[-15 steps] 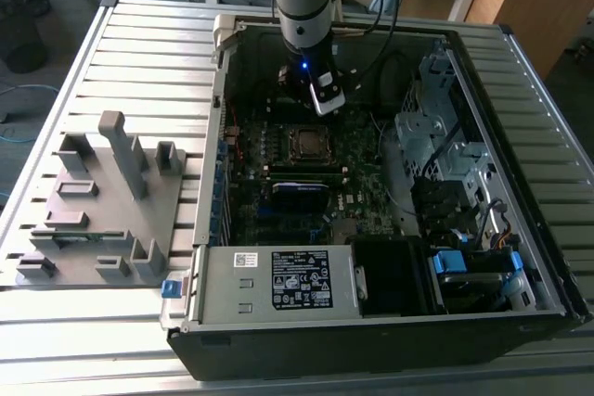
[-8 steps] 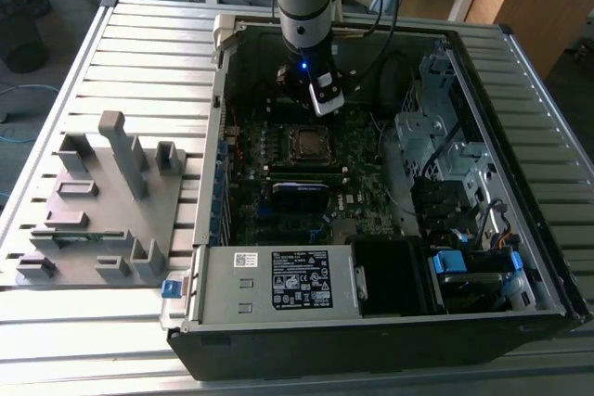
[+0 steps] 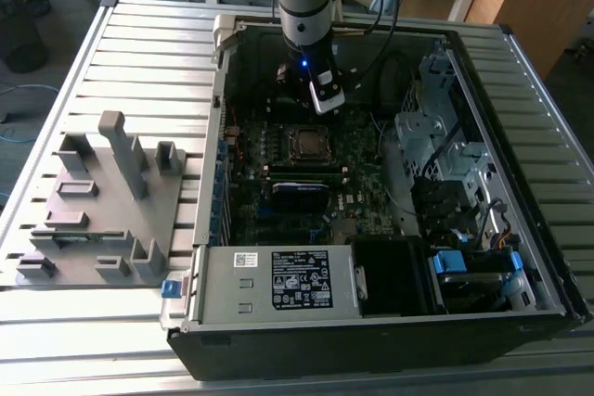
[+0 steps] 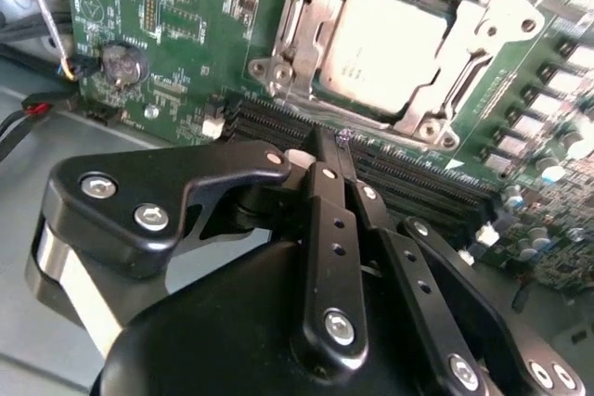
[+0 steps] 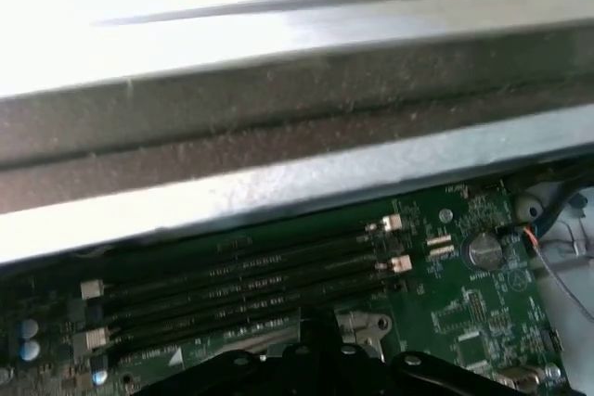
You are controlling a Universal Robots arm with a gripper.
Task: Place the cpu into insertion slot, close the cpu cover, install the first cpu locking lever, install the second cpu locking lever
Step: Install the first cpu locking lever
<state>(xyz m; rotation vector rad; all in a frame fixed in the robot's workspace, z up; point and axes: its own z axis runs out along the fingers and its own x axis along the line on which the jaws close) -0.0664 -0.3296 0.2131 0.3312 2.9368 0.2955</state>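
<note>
The cpu [image 4: 390, 44], a dull silver square, lies flat in the insertion slot [image 3: 306, 143] on the green motherboard. The cpu cover [image 4: 422, 110], a silver frame with a square window, lies down around the chip. A thin metal lever [image 4: 290, 8] runs along one side of the socket; whether it is latched I cannot tell. My gripper [image 4: 340, 143] hangs just off the socket, over the black memory slots, with its black fingers [image 4: 325, 192] pressed together and nothing between them. In the exterior view the gripper [image 3: 327, 99] is above the board, just beyond the socket.
The open computer case encloses the work: a metal wall [image 5: 278, 118] close behind the gripper, a drive cage [image 3: 436, 127] on the exterior view's right, and a power supply [image 3: 278, 280] in front. A grey fixture tray [image 3: 102, 201] sits outside on the exterior view's left. Memory slots [image 4: 278, 122] and a coin battery [image 4: 121, 62] flank the socket.
</note>
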